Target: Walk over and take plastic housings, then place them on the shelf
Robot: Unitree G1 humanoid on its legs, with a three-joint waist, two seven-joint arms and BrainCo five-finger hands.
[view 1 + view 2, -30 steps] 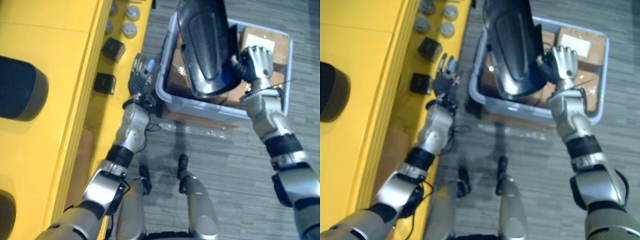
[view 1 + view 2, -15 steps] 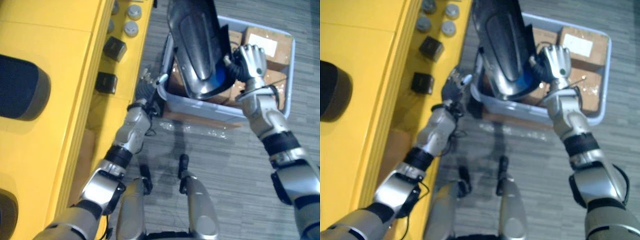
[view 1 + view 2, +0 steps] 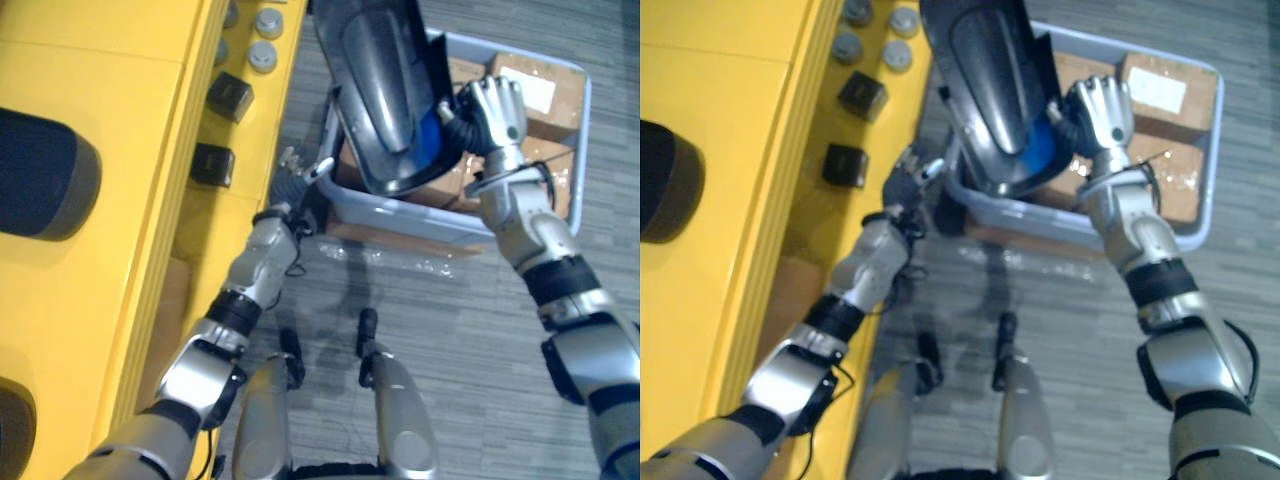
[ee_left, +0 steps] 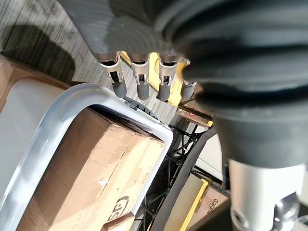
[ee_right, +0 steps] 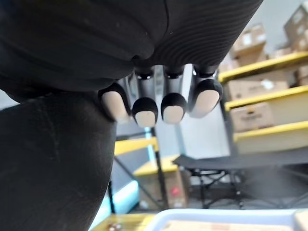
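Your right hand (image 3: 495, 108) clenches the edge of the dark plastic housing (image 3: 385, 90), held over the grey bin (image 3: 420, 215) at one o'clock. Bring your left hand (image 3: 292, 178), fingers straight by the bin's corner, under its lower end before swinging to the yellow shelf (image 3: 120, 130) at nine o'clock.

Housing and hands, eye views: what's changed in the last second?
The right hand, gripping the black housing, swung it left toward the yellow shelf. The left hand came down from beside the shelf to the grey bin's near corner, fingers straight. Bin, cardboard boxes and shelf stayed put.
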